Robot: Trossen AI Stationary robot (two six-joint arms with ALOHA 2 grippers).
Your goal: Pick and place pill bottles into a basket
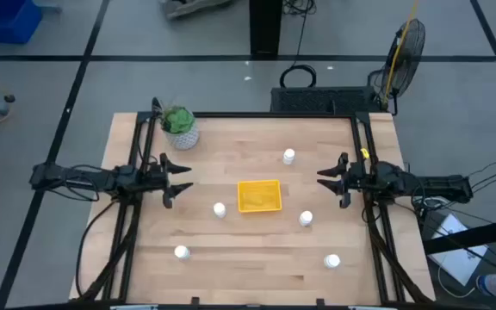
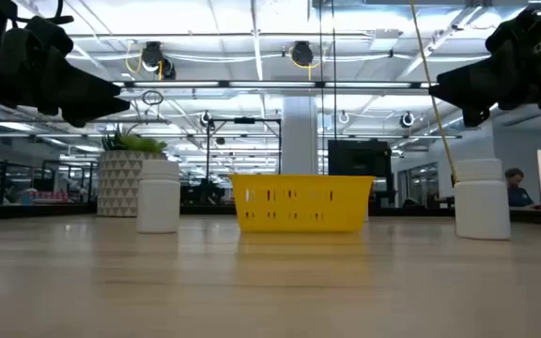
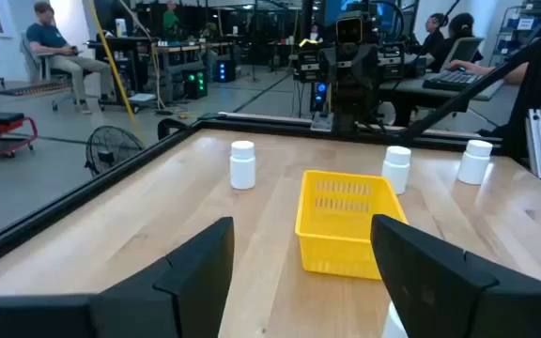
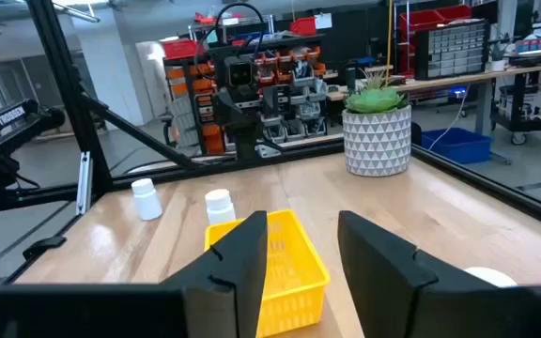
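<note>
The yellow basket (image 1: pixel 259 195) sits near the table's middle, also seen at table level (image 2: pixel 299 202). Several white pill bottles stand upright on the wood around it: one beyond it (image 1: pixel 289 156), one to its left (image 1: pixel 220 209), one to its right (image 1: pixel 306 219), and two near the front (image 1: pixel 181 252) (image 1: pixel 332 260). My left gripper (image 1: pixel 179 178) hovers open to the left of the basket, pointing at it (image 3: pixel 303 235). My right gripper (image 1: pixel 325 179) hovers to the right of the basket, its fingers a narrower gap apart with nothing between them (image 4: pixel 303 230).
A white patterned plant pot (image 1: pixel 179 127) stands at the far left corner. A black frame (image 1: pixel 274 115) borders the table's far, left and right edges. Bare wood lies between each gripper and the basket. People sit at desks in the room behind.
</note>
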